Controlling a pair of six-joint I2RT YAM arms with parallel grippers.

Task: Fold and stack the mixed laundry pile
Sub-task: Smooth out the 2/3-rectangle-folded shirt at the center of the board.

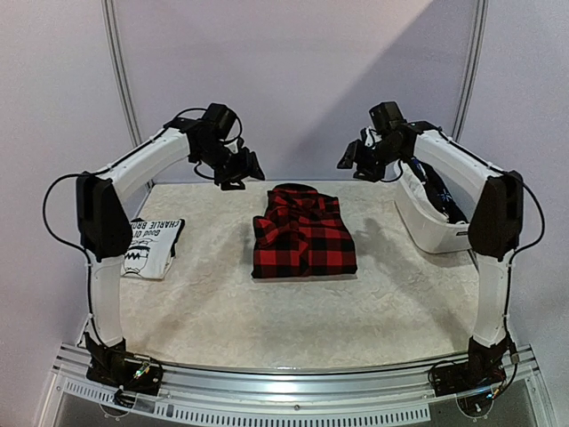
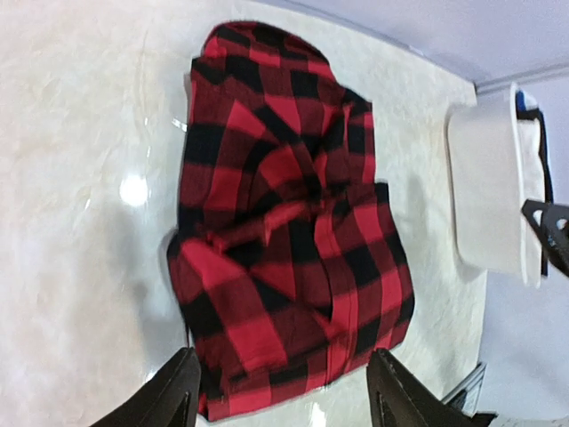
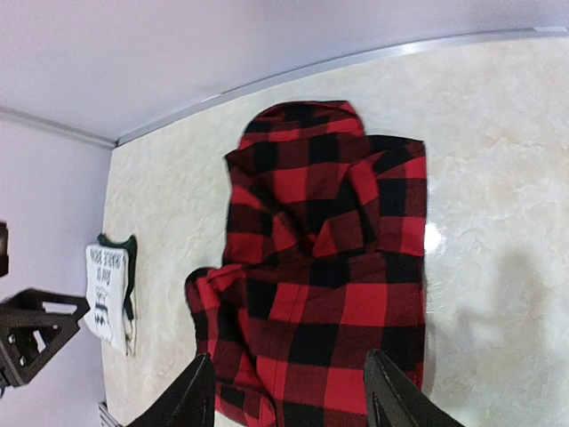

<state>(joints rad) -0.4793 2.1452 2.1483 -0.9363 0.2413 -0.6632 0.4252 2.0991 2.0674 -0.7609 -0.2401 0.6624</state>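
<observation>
On the near half of the bench nothing lies between the two arm bases at 6 o'clock. At 9 o'clock, near the left arm, a white T-shirt with black lettering sits folded flat, with a dark green piece showing as an edge beneath it, so a stack seems to be started there.

At the middle of the bench lies the red-black plaid shirt, folded into a rough rectangle with the collar end toward 12 o'clock. It is not a crisp packet: ridges bunch across the middle, and a lower layer bulges out at about 8 o'clock.

At 3 o'clock a white tub stands upright, with dark and blue garments inside.

Farthest, the left tool hangs above 11 o'clock and the right tool above 1 o'clock. Both are released, jaws spread with nothing between them, and both are clear of the cloth.

The plaid fold looks unfinished, so the step in hand is probably folding and straightening it further where it lies. That calls for both tools to come down on opposite edges and pull the cloth straight, or the loose bulge will stay in the fold
</observation>
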